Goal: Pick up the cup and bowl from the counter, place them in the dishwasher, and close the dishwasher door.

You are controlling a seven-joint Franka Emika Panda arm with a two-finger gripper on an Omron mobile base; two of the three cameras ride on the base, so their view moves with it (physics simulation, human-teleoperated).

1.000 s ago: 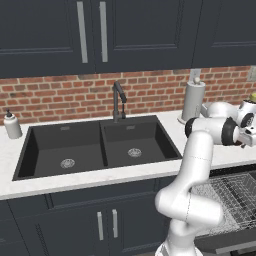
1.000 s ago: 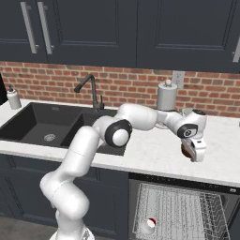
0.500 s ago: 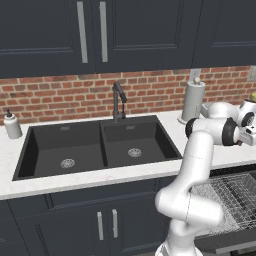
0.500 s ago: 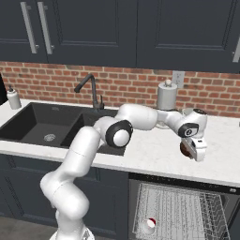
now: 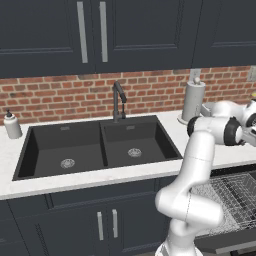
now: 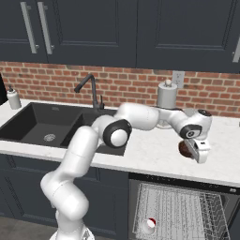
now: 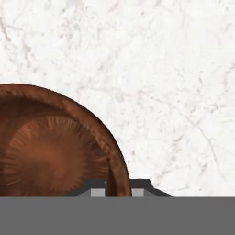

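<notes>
My hand (image 7: 117,186) is clamped on the bowl's rim.
The bowl (image 7: 55,147) sits on the white surface (image 7: 174,82), right of the sink; the fingers seem to pinch its edge.

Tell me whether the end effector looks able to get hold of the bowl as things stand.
Probably yes. The end effector is down at the bowl on the counter, and the hand view shows its fingertips straddling the bowl's rim, with bare stone around it and nothing crowding the grip.
</notes>
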